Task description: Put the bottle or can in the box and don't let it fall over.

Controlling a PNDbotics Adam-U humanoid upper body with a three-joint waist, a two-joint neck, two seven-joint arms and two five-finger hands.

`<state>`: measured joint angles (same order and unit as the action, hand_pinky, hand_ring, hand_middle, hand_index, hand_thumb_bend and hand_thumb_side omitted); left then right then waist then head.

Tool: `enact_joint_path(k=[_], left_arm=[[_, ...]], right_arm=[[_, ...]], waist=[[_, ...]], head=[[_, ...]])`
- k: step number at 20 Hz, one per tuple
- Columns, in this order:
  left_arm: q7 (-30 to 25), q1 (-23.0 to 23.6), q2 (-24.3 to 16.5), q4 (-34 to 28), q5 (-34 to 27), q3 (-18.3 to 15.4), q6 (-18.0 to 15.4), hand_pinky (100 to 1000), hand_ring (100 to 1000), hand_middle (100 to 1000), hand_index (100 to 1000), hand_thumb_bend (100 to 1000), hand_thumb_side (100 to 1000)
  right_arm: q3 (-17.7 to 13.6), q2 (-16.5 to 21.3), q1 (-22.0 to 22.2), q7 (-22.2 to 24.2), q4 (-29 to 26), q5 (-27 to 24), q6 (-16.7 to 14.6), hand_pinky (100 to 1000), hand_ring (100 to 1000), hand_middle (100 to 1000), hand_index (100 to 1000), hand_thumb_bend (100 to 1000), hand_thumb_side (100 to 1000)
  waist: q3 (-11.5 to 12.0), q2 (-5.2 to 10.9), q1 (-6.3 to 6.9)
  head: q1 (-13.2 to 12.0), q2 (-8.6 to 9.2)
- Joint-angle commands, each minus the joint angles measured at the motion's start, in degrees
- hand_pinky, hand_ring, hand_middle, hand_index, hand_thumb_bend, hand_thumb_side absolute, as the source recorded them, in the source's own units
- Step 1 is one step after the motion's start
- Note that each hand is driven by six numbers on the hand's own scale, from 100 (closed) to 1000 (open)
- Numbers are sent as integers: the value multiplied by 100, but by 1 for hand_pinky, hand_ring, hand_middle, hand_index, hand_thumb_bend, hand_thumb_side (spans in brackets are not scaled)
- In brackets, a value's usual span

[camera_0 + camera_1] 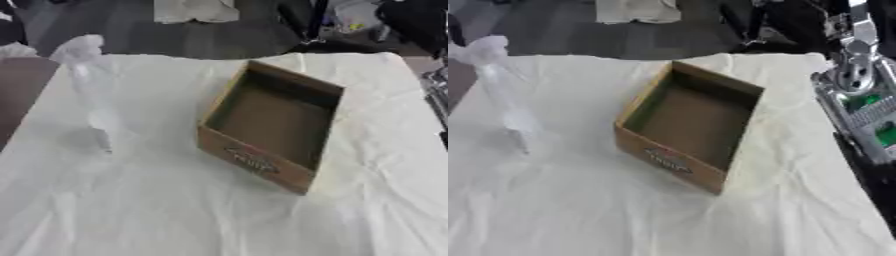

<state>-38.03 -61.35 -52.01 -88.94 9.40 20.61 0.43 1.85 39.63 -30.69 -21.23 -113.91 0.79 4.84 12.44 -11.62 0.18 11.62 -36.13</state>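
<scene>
An open brown cardboard box [302, 95] sits askew in the middle of the table, with a printed label on its near wall and nothing inside. To its left stands a clear plastic bottle [92, 95], upright on the white cloth, pale at the top and blurred. My left hand doesn't show in either view. Part of my right hand [855, 75], silver and black with some green, comes in along the right edge of the right eye view, well away from the box and the bottle.
A wrinkled white cloth [175, 210] covers the table. The brown table edge [22, 85] shows at the far left. Beyond the far edge lie dark floor, a pale bundle [197, 10] and dark equipment [367, 25].
</scene>
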Motion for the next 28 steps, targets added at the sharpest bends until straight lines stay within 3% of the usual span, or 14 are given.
enact_joint_path(k=[1, 13, 16, 21, 28], left_arm=[[141, -192, -1, 127, 14, -73, 44, 870, 790, 813, 891, 354, 863], [-306, -516, 507, 927, 93, 116, -54, 885, 817, 845, 900, 345, 883], [-497, -556, 576, 1058, -10, 112, -102, 900, 830, 850, 897, 391, 904], [-743, -567, 605, 1141, -188, 44, -174, 907, 837, 848, 897, 469, 954], [-957, -575, 642, 1197, -221, 38, -203, 909, 844, 852, 899, 474, 932]], right_arm=[[-34, 131, -76, -5, -68, 39, 2, 897, 767, 751, 775, 143, 251], [-9, 93, -126, 24, -68, 10, -3, 897, 764, 749, 774, 134, 257], [-6, 86, -124, 24, -68, 8, 11, 897, 763, 749, 774, 121, 263], [-3, 68, -121, 14, -68, 0, 27, 898, 762, 748, 773, 117, 266], [4, 44, -109, 12, -68, -15, 52, 898, 758, 745, 769, 112, 268]], waist=[[-8, 65, -1], [-95, 5, -41], [-106, -11, -42], [-116, -34, -39], [-152, -36, -18]], head=[[-35, -8], [-143, 159], [-144, 225], [-85, 483], [-97, 432]])
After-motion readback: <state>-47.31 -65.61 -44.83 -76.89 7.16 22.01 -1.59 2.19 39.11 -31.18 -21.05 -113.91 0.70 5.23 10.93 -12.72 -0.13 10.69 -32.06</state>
